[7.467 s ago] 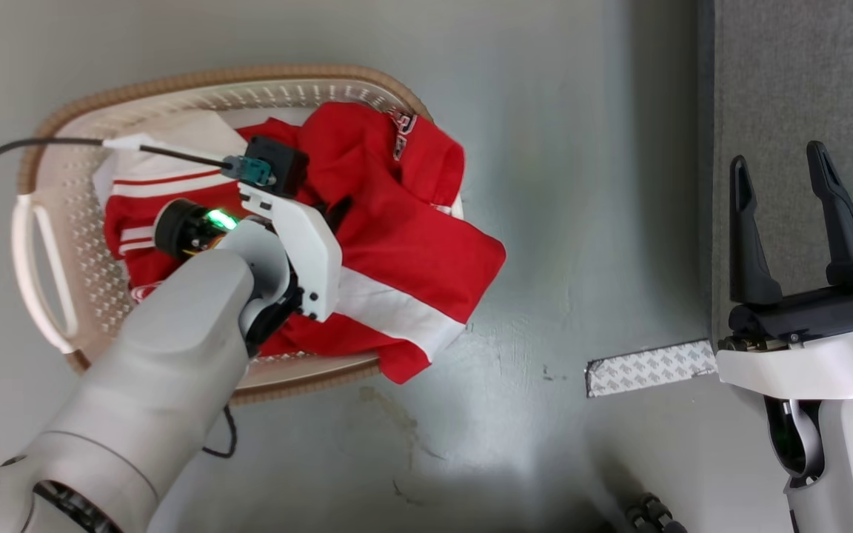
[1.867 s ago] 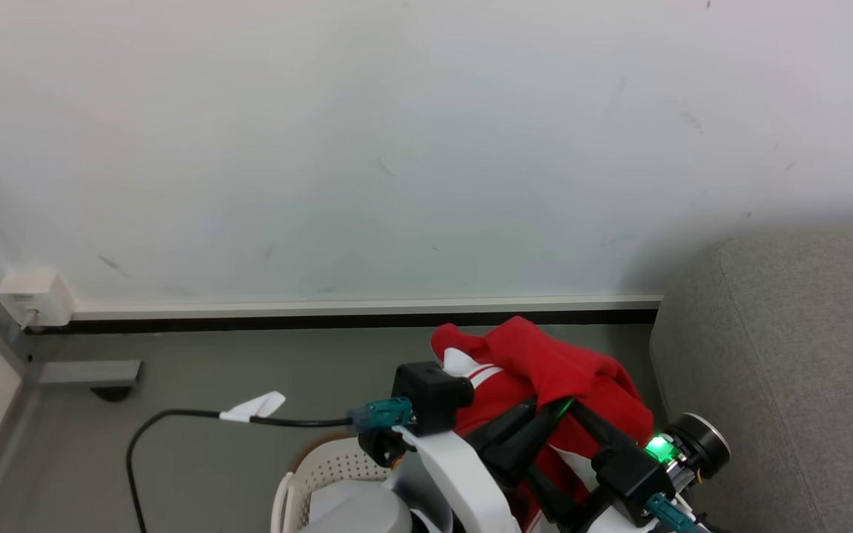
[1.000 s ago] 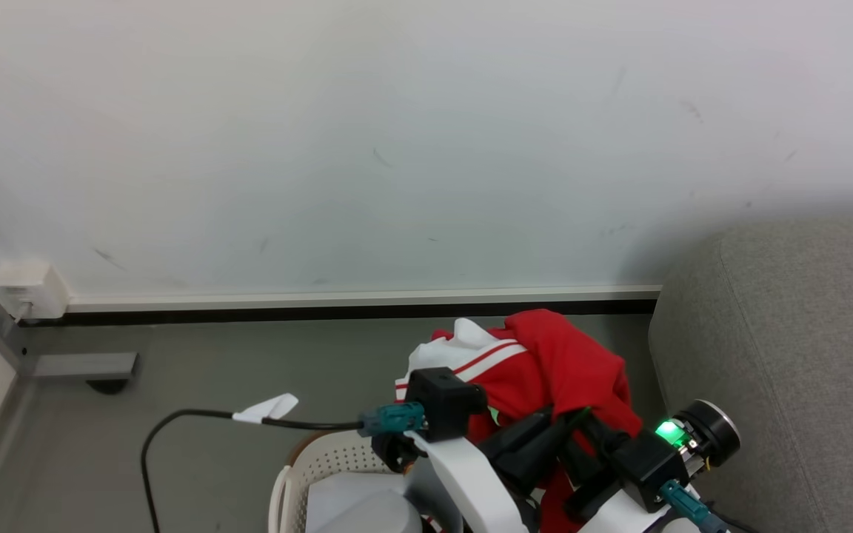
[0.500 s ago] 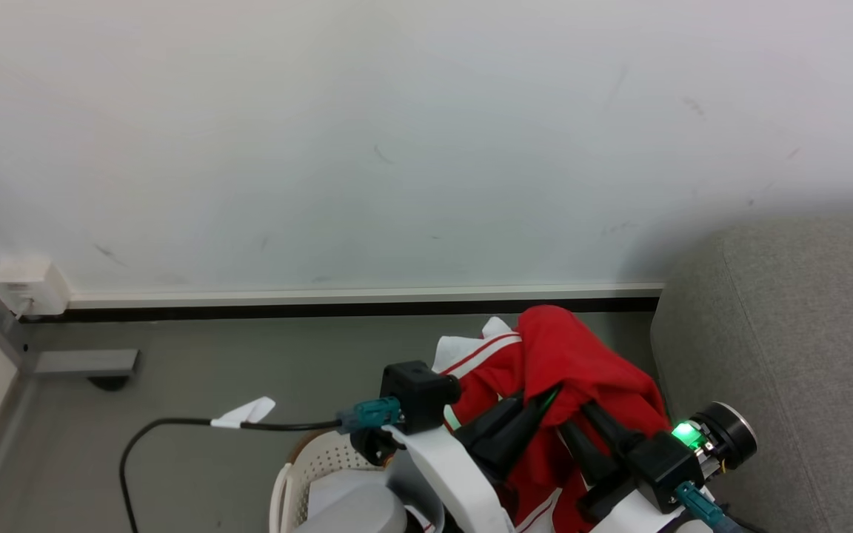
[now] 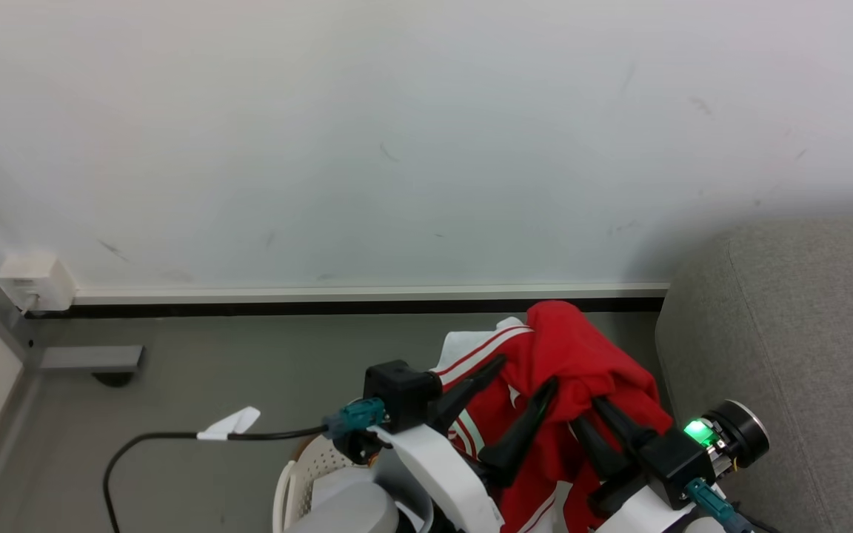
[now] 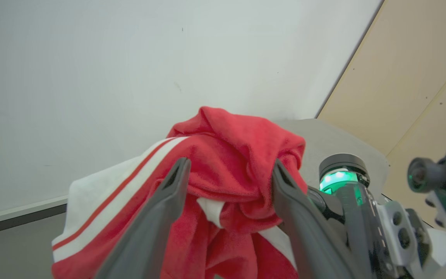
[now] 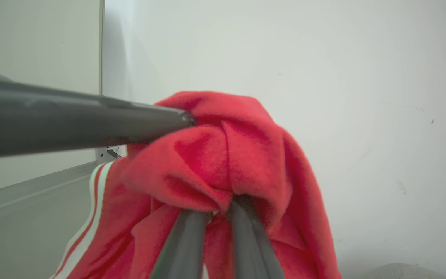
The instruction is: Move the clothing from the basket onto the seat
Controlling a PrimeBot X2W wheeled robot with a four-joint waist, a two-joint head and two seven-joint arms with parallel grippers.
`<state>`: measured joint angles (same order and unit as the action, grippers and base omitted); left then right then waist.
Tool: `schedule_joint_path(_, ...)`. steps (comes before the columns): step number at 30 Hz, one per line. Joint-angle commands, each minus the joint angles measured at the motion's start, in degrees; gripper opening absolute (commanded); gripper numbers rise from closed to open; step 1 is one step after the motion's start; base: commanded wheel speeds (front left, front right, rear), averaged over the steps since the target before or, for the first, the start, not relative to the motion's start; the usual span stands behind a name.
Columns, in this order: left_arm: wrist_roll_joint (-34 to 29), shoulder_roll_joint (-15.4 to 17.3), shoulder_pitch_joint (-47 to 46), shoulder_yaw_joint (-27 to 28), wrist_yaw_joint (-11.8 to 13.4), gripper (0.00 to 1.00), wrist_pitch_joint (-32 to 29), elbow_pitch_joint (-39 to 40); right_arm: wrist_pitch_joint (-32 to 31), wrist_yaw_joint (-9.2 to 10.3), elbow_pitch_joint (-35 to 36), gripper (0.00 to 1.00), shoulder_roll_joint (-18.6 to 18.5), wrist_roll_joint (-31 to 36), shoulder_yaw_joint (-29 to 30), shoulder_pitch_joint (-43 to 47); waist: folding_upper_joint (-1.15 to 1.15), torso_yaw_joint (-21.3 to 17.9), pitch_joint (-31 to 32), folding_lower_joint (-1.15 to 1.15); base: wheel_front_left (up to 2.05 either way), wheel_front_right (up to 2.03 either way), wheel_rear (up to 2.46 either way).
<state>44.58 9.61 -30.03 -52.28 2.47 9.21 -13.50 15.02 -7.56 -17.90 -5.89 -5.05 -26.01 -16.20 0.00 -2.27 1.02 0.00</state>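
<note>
With left gripper (image 5: 526, 371) spread wide, its 2 fingers (image 5: 471, 385) loose around the clothing (image 5: 582, 348), and right gripper (image 7: 220, 209) clamped on a top fold, trust the bundle to that 1 pinch. Hold it high above the basket (image 5: 308, 474) at 7 o'clock, swing toward the seat (image 5: 789, 333) at 3 o'clock, and lift trailing cloth over the edge before letting go.

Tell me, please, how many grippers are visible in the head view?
2. The left gripper, open, flanks a fold of the clothing at lower centre; the right gripper, shut on the clothing, sits right of it.
</note>
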Motion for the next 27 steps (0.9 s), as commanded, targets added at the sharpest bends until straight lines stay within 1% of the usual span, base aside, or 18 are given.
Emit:
schedule_joint_path(1,-0.3,0.3,0.6,0.3,0.3,1.00,0.8,-0.2,0.2,0.14,0.2,0.00,-0.4,0.5,0.2,0.5,0.00,0.0,0.1,0.00,0.00,0.00,0.00)
schedule_joint_path(12,-2.3,2.1,1.7,0.5,0.8,1.00,3.6,-1.5,0.2,0.14,0.0,0.00,-2.0,0.4,2.2,1.2,0.00,0.2,0.2,0.00,0.00,0.00,0.00)
schedule_joint_path(21,-3.8,4.1,3.8,0.8,1.5,1.00,5.0,-3.0,0.2,0.14,0.9,0.00,-3.0,0.4,4.4,1.8,0.00,-0.3,0.5,0.00,0.00,0.00,0.00)
schedule_joint_path(27,-5.9,5.2,5.9,1.3,2.0,1.00,5.7,-3.8,0.2,0.14,1.9,0.00,-3.6,0.5,5.2,2.4,0.00,-0.7,1.0,0.00,0.00,0.00,0.00)
